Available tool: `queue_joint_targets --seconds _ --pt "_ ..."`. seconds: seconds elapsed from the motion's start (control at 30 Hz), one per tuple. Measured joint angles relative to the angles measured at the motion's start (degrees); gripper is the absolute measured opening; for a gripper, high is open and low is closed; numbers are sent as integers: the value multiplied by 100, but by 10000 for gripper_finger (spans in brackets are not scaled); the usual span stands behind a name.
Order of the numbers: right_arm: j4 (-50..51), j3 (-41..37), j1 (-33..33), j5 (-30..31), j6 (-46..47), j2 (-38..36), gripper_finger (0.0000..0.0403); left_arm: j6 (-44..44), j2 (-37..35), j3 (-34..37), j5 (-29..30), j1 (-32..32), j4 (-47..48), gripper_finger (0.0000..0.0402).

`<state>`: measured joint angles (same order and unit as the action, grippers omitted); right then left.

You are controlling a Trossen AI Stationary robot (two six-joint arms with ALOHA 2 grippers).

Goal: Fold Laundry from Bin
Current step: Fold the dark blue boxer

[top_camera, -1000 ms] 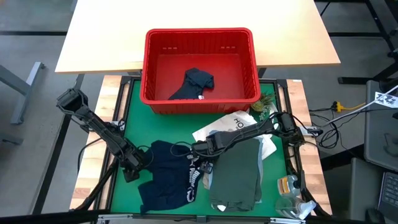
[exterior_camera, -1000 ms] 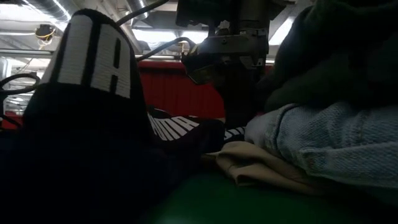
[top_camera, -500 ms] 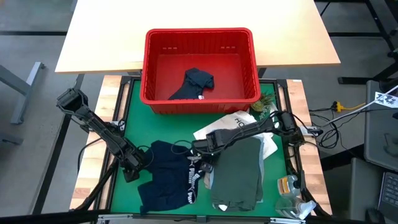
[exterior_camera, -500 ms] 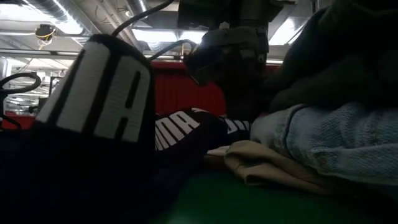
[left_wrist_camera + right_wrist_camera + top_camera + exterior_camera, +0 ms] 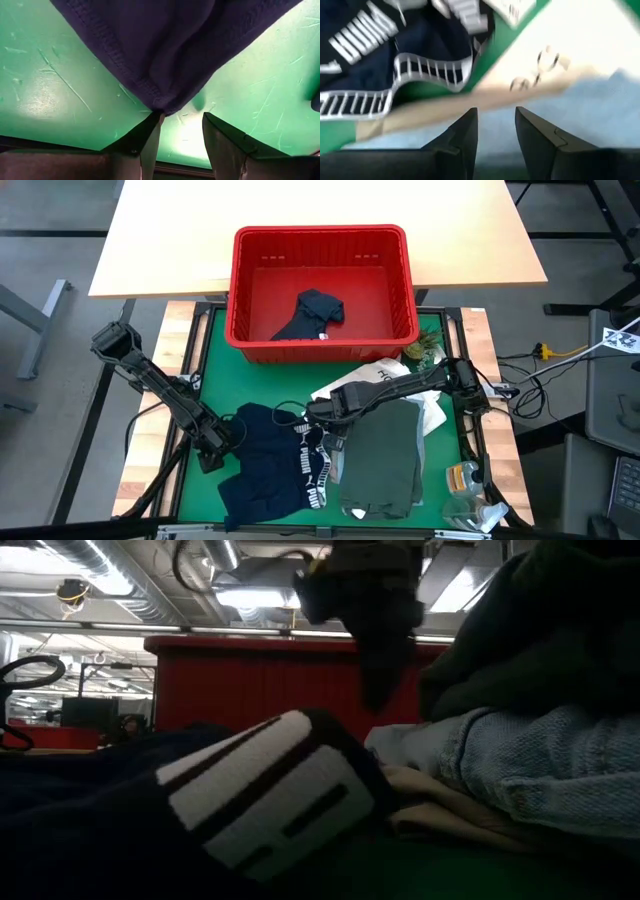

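I take the red bin (image 5: pixel 322 280) as my landmark: it stands at the far end of the green mat (image 5: pixel 215 370) with one dark navy garment (image 5: pixel 312 313) crumpled on its floor. On the mat just in front of the bin, the navy shorts (image 5: pixel 265 470) lie spread, their white-lettered waistband (image 5: pixel 312 470) turned toward the folded pile. My left gripper (image 5: pixel 213 450) is at the edge of the shorts farthest from the pile; in its wrist view the fingers stand apart with the navy hem right at their tips, and I cannot tell if they pinch it. My right gripper (image 5: pixel 318 415) hovers between waistband and folded pile, fingers parted, holding nothing. Beside the shorts sits the dark olive-green garment (image 5: pixel 383 455), over light blue and beige layers, with the white tote bag (image 5: pixel 368 380) nearer the bin.
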<state>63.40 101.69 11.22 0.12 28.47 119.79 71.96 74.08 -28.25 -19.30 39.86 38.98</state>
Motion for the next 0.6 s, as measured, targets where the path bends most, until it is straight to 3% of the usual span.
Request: queue_joint_targets --seconds 0.33,0.6 --pt "-2094 54 211 342 -2035 128 131 5 0 -4 70 0 -2 144" --pt "-2472 52 181 487 -2597 545 131 7 0 -4 89 0 -4 144"
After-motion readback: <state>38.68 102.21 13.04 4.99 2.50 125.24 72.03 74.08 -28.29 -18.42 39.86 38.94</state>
